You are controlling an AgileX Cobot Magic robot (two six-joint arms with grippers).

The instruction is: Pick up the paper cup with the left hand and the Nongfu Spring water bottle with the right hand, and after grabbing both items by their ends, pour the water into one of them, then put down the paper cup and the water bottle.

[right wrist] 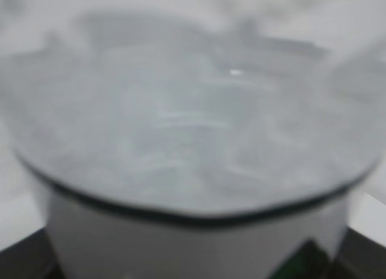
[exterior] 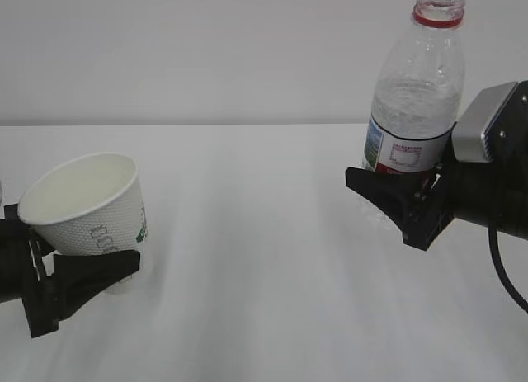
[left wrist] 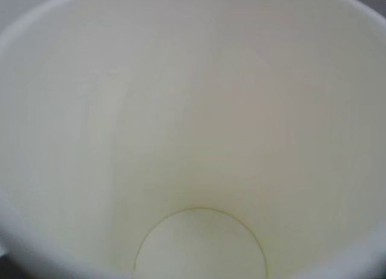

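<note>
Paper cup [exterior: 87, 202] sits pinched in my left tool [exterior: 78, 279], low at the left edge of the exterior view and tilted so its open mouth faces up and toward the left. Its base hangs just above the white worktop [exterior: 264, 258], whether touching I cannot tell. My left wrist view looks straight into its cream inside [left wrist: 193, 134], down to the round bottom, which looks dry.

My right tool [exterior: 400, 205] is clamped on the lower body of the Nongfu Spring water bottle [exterior: 417, 93], held upright and raised at the right, uncapped, red neck ring on top. Water [exterior: 412, 110] fills the bottle to around the shoulder. My right wrist view is too blurred to show more than the bottle's grey bulk close up.
</note>
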